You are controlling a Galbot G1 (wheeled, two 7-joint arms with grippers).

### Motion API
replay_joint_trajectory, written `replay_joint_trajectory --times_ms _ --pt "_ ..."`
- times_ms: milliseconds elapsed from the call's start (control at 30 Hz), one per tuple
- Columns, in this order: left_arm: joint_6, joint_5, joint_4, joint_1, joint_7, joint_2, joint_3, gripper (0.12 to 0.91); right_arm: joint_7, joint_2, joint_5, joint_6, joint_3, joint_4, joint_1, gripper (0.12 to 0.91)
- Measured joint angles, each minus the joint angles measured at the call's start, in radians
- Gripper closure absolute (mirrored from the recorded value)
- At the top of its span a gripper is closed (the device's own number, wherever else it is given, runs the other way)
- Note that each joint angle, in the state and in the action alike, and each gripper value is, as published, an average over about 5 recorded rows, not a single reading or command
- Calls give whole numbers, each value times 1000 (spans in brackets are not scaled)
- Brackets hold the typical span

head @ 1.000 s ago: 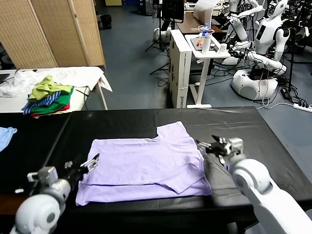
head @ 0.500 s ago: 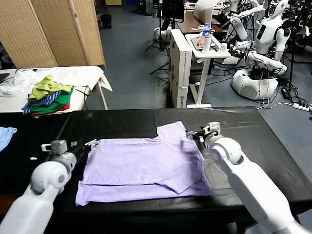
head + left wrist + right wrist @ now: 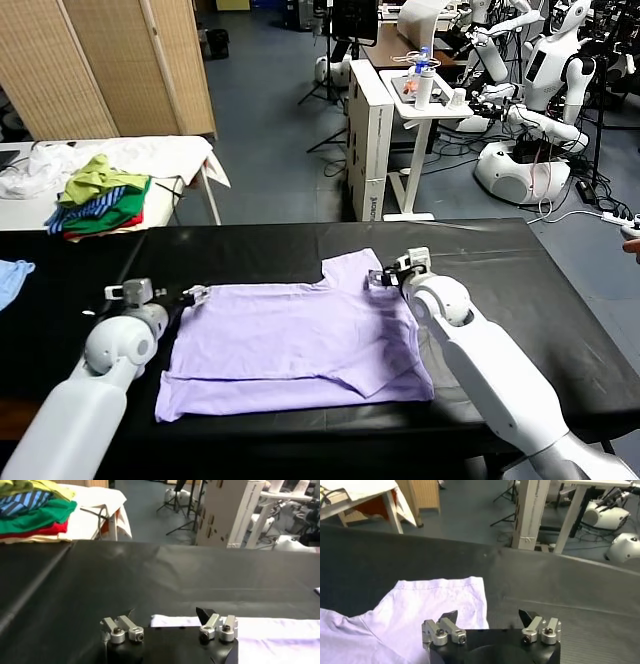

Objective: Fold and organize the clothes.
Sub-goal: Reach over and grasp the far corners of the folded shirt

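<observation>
The lavender T-shirt [image 3: 300, 335] lies partly folded and flat on the black table [image 3: 250, 250], one sleeve pointing to the far side. My left gripper [image 3: 190, 295] is open and empty at the shirt's far left corner. In the left wrist view that gripper [image 3: 167, 617] hangs just above the shirt's edge [image 3: 270, 629]. My right gripper [image 3: 385, 276] is open and empty at the far right sleeve. In the right wrist view that gripper [image 3: 487, 616] straddles the sleeve's edge [image 3: 440, 602]. No print shows on the shirt.
A heap of green, yellow and striped garments [image 3: 100, 195] lies on a white side table at the far left. A light blue cloth [image 3: 12, 278] lies at the table's left edge. A white cabinet [image 3: 370, 130] and other robots [image 3: 545, 80] stand behind the table.
Both arms have reached forward from the near side. The left gripper moved to the shirt's far left corner, the right gripper to the far right sleeve. The shirt has not moved.
</observation>
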Motion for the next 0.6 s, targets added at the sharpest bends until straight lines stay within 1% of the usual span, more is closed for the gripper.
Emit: replay_joint_trajectory --times_ms 100,167,300,400,433,500,600 --pt "1 0 13 -2 8 -1 2 133 -5 5 -2 1 -3 -12 4 125" --pt "2 0 18 -2 11 -2 3 155 -9 8 -4 1 -4 -20 6 159" --pt "0 3 25 -1 15 -4 4 225 -16 15 -5 2 -5 -30 7 271" --pt "0 3 25 2 19 -4 3 304 -19 19 -6 3 -2 -35 6 379" --pt "0 3 24 3 20 -3 3 341 -19 19 -7 3 -2 -36 6 425" --pt "0 3 22 6 22 -3 4 404 -21 21 -9 4 0 -37 4 488" --pt "0 3 18 9 27 -4 5 561 -25 23 -13 7 1 -40 3 593"
